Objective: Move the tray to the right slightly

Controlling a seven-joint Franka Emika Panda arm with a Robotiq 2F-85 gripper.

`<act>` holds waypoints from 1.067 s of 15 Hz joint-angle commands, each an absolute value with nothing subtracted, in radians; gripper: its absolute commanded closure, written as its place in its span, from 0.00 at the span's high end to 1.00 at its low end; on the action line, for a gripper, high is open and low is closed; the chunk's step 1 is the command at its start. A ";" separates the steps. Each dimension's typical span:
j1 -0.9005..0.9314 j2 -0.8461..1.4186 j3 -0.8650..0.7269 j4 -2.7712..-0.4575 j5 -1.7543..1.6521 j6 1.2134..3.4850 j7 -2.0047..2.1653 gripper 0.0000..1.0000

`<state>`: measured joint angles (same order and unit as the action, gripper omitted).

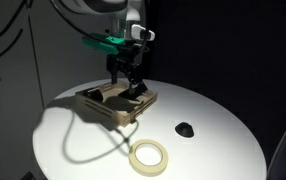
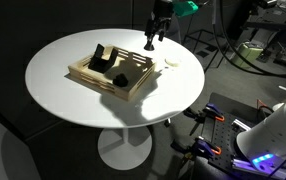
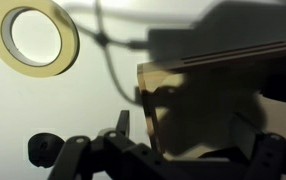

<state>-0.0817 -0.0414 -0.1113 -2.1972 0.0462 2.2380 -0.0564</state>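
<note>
Apparently the end effector (image 1: 129,84) is above the square, light-wood tray (image 1: 107,111).

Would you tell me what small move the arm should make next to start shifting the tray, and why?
Probably lower a little and close on the rim of the tray. In an exterior view the gripper seems to hang just above that rim. In the wrist view it looks open, with the tray's edge between its fingers, so nothing is gripped yet.
</note>
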 commanded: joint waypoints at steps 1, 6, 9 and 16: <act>-0.099 0.047 -0.122 -2.083 0.065 2.211 -0.159 1.00; -0.131 0.145 -0.120 -2.009 0.078 2.225 -0.321 1.00; -0.155 0.200 -0.114 -1.979 0.100 2.228 -0.388 1.00; -0.191 0.273 -0.102 -1.969 0.110 2.232 -0.453 1.00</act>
